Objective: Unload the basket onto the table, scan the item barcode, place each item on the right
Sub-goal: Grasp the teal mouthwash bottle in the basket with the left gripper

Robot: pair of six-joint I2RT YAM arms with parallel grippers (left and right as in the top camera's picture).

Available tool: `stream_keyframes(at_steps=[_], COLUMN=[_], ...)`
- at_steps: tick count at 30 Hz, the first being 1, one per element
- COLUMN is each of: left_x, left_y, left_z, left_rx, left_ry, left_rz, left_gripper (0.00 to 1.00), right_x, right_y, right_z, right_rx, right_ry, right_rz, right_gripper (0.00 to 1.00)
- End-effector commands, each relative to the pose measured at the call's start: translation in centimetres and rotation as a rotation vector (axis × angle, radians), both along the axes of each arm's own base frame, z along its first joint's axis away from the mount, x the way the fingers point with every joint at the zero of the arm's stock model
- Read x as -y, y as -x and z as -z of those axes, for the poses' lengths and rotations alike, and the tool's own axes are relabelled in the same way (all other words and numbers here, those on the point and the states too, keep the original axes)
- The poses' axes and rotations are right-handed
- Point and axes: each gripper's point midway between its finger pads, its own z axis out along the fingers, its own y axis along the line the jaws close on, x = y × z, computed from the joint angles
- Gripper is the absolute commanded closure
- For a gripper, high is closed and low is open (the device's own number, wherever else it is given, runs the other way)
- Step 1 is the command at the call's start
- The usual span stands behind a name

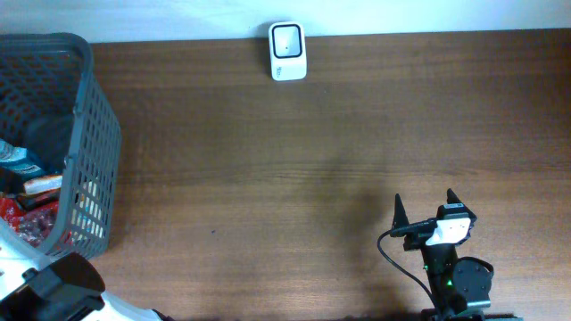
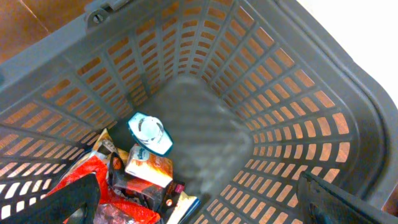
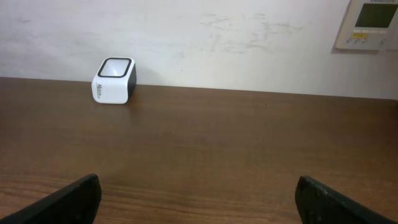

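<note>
L gripper [image 2: 199,186] hung over the grey slatted plastic basket [image 2: 292,124], looking down into it at a slant. Its fingers [image 2: 81,202] were spread as wide as they go w/ nothing between them, prob. placed so as to pick an item.

The goods lay heaped in one corner of the basket floor: 1 teal-and-white pouch [image 2: 149,132], 1 orange-and-white carton [image 2: 148,167], red crinkled wrappers [image 2: 127,211] beneath. Dark bits were mixed in, so total unclear; at least 3. No barcode readable from here.

R gripper [image 1: 425,198] sat low at the near edge of the brown wooden table [image 1: 268,160], well apart from the basket, fingers likewise wide apart & empty. It faced the white cube-shaped barcode scanner [image 1: 287,51], which stood at the far edge against the pale wall [image 3: 217,50], about mid-table, likely so either arm could reach it.

Count: 1 basket, 1 scanner, 2 grippers. Task judged at its start, no item taken out yet.
</note>
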Motion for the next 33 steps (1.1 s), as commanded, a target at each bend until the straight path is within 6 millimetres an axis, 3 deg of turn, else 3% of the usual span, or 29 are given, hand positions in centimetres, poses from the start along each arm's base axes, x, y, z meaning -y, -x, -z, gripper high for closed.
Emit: stream_keyframes(at_steps=[1,5,9,12,16,20,23,24,26,27,30,33], left_x=[-0.3,0.0,0.2,-0.8,-1.8,-2.9,-3.4,-3.5,-3.9,-4.4,-4.8,-5.2], left_y=[0.1,0.0,0.5,1.4,0.6,1.7,1.0,0.9,0.1,-0.4,-1.2,-1.8], left_z=[0.0,0.0,1.4,3.2,5.0,8.4,10.6,11.0,12.2,12.8,15.1,17.3], left_rx=[0.004,0.011,-0.041,-0.127,-0.147,-0.274,-0.31,-0.314,-0.318,-0.316,-0.343,-0.376], left_ry=[0.007,0.021,0.046,0.04,0.058,0.089,0.117,0.12,0.132,0.126,0.147,0.159], left_rz=[-0.017,-0.003,-0.014,-0.058,-0.092,-0.187,-0.182,-0.181,-0.176,-0.177,-0.165,-0.147], left_gripper=[0.01,0.01,0.01,0.01,0.01,0.01,0.01,0.02,0.21,0.24,0.28,0.26], right_x=[-0.1,-0.1,-0.1,-0.1,-0.1,-0.1,-0.1,-0.1,-0.1,-0.1,-0.1,-0.1], right_y=[0.0,0.0,0.0,0.0,0.0,0.0,0.0,0.0,0.0,0.0,0.0,0.0], right_z=[0.3,0.3,0.3,0.3,0.3,0.3,0.3,0.3,0.3,0.3,0.3,0.3], right_rx=[-0.005,-0.004,-0.004,-0.005,-0.005,-0.005,-0.005,-0.005,-0.005,-0.005,-0.005,-0.004], right_ry=[-0.004,-0.004,-0.004,-0.003,-0.004,-0.004,-0.004,-0.004,-0.004,-0.004,-0.004,-0.004], right_rz=[-0.001,-0.001,-0.001,0.0,-0.001,0.0,-0.001,-0.001,-0.001,-0.001,0.0,-0.001], right_gripper=[0.02,0.02,0.02,0.02,0.02,0.02,0.02,0.02,0.02,0.02,0.02,0.02])
